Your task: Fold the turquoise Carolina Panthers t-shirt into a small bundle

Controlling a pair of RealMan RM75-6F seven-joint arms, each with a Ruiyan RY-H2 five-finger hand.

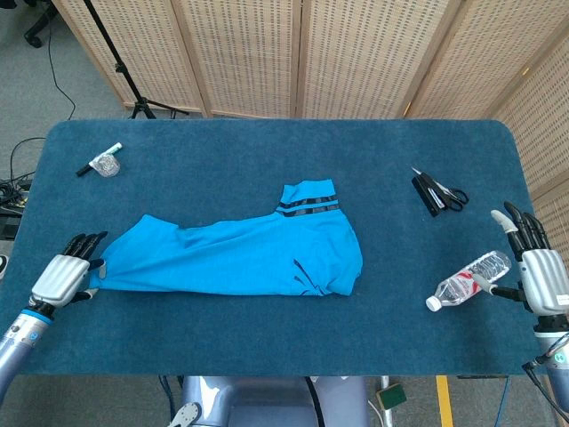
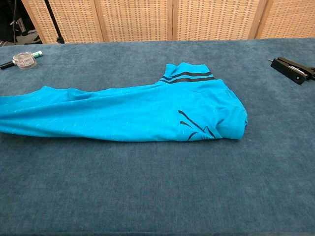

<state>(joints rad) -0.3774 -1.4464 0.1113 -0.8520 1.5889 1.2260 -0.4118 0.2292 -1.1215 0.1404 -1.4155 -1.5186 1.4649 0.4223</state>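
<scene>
Your t-shirt [image 1: 240, 253] lies near the middle of the blue table [image 1: 267, 151], folded lengthwise into a long band that runs from your left hand toward the center. Its thicker end, with a black printed mark, sits at the end farthest from that hand, and a sleeve with two black stripes [image 1: 308, 202] sticks up from the shirt's far edge there. In the chest view the same band stretches across the cloth, striped sleeve at the back and the black mark near the rounded fold.

Your left hand [image 1: 67, 276] moves just above the table at the shirt's narrow end, its fingers [image 1: 86, 243] stretched forward beside the fabric's corner. It is right at the hem, but you cannot tell from these views whether anything is pinched.

Your right hand [image 1: 536, 267] stands well apart from the shirt, near the table's edge, fingers spread and upright, holding nothing. A plastic water bottle [image 1: 467, 280] lies on its side between that hand and the shirt, just beside the hand, white cap pointing toward the shirt.

Beyond the bottle, farther from you than the shirt's thick end, a pair of black scissors [image 1: 437, 193] lies flat. Far across from the shirt's narrow end, a marker [image 1: 96, 160] and a small clear roll of tape [image 1: 108, 165] sit together.
</scene>
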